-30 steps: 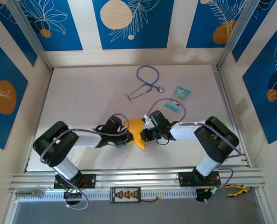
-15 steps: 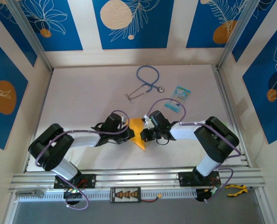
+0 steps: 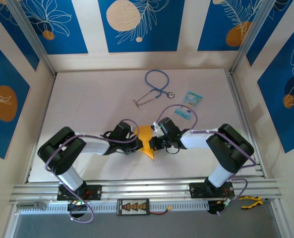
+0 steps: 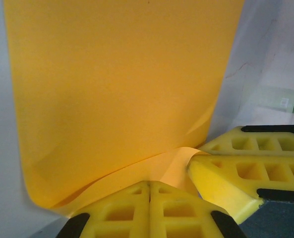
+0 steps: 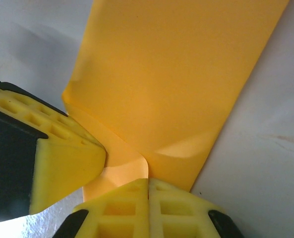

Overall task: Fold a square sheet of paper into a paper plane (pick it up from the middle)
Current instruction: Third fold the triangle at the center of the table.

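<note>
The square sheet of paper (image 3: 146, 136), orange-yellow and partly folded with a point toward the near edge, lies on the white table (image 3: 87, 109) between both grippers. My left gripper (image 3: 137, 143) is at its left side. In the left wrist view its yellow fingers are shut (image 4: 149, 184), tips against a raised fold of the sheet (image 4: 117, 84). My right gripper (image 3: 153, 142) is at the sheet's right side. In the right wrist view it is shut (image 5: 147, 179), and a curled edge of the sheet (image 5: 176, 74) runs into the seam between its fingers. The two fingertip pairs nearly touch.
A blue stethoscope (image 3: 154, 87) lies at the back of the table, with a light-blue printed packet (image 3: 189, 105) to its right. The aluminium rail (image 3: 147, 188) carrying the arm bases runs along the near edge. Frame posts stand at both sides.
The left arm's elbow swung out to the left and came back. Both grippers and the sheet stay almost where they were.
</note>
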`<act>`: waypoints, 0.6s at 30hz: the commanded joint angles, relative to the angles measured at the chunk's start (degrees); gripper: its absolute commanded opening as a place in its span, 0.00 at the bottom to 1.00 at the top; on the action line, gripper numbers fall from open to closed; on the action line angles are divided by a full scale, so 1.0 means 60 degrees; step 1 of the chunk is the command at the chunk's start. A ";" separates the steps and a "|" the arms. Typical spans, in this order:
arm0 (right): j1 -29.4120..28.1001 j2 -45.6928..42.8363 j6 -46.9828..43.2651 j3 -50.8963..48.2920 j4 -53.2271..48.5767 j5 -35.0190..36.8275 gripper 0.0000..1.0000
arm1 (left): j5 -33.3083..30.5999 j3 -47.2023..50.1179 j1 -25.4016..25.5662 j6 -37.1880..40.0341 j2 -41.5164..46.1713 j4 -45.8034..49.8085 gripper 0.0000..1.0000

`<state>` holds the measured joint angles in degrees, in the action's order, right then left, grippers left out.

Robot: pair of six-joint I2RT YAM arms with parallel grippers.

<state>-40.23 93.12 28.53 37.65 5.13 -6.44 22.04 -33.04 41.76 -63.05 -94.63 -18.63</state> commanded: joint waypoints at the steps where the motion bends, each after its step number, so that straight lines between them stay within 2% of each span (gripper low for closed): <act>1: 0.0175 -0.0295 0.0210 0.0366 -0.0959 -0.0114 0.12 | -0.0114 0.0251 0.0079 0.0166 -0.0300 0.0446 0.00; 5: 0.0565 -0.1014 0.0394 0.0769 -0.1940 -0.0277 0.25 | -0.0154 0.0197 0.0072 0.0222 -0.0227 0.0565 0.00; 10: 0.0800 -0.1969 0.0617 0.0885 -0.2800 -0.1124 0.30 | -0.0169 0.0064 0.0073 0.0291 -0.0195 0.0659 0.00; 12: 0.0740 -0.2161 0.0851 0.0764 -0.2643 -0.1884 0.28 | -0.0173 0.0083 0.0075 0.0297 -0.0155 0.0659 0.00; 14: 0.0510 -0.2203 0.1194 0.0633 -0.2458 -0.2302 0.19 | -0.0186 0.0085 0.0080 0.0300 -0.0129 0.0657 0.00; 16: 0.0246 -0.2079 0.1396 0.0606 -0.2483 -0.2406 0.11 | -0.0195 0.0086 0.0076 0.0303 -0.0121 0.0647 0.00; 18: -0.0046 -0.1854 0.1463 0.0659 -0.2619 -0.2379 0.07 | -0.0202 0.0113 0.0082 0.0283 -0.0111 0.0595 0.00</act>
<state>-38.74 80.75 35.20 41.98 -7.86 -16.82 22.04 -33.01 41.80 -62.48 -94.70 -18.81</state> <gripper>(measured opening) 0.079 0.048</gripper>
